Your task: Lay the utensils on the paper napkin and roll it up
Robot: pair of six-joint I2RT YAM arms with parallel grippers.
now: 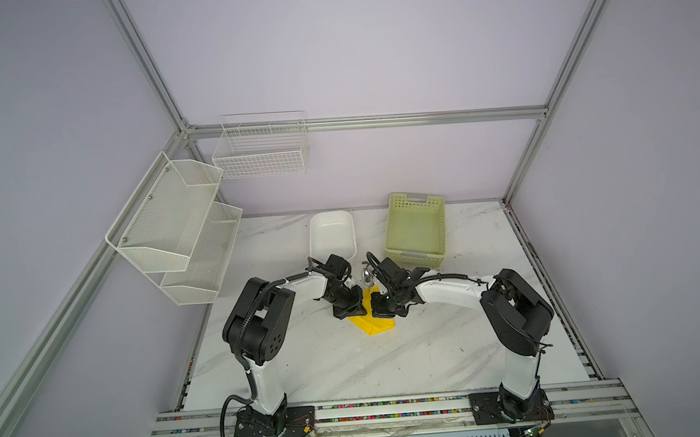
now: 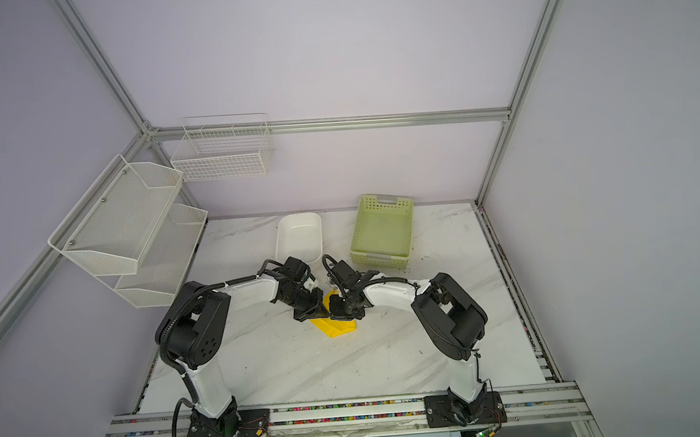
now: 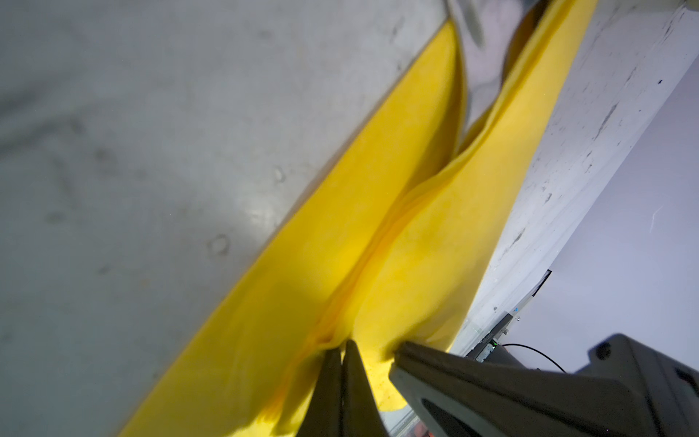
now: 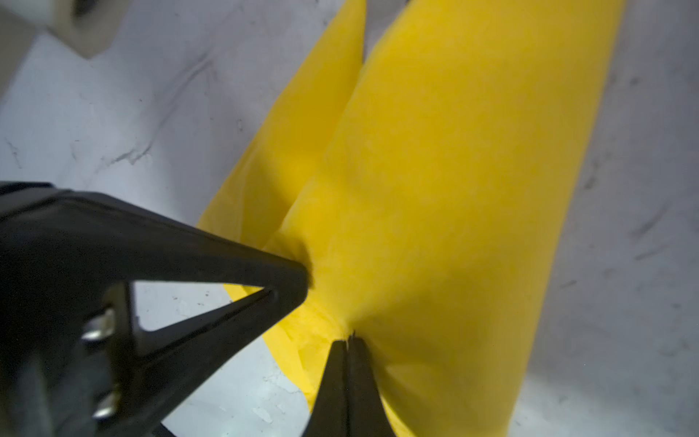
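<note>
The paper napkin (image 1: 376, 325) is plain bright yellow. The tabletop (image 1: 349, 369) is white marble-patterned with grey veins. The basket (image 1: 416, 201) is pale green with perforated walls, and the tub (image 1: 332, 237) is white. The left fingers (image 3: 327, 389) and right fingers (image 4: 333, 389) are black.

A lab test cell: aluminium frame (image 1: 367, 122), plain lilac walls (image 1: 330, 62), marble-patterned tabletop (image 1: 349, 365)

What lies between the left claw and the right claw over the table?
Only the yellow paper napkin: a bunched fold runs from the left claw to the right claw, both shut on it. Both wrist views show this.
</note>
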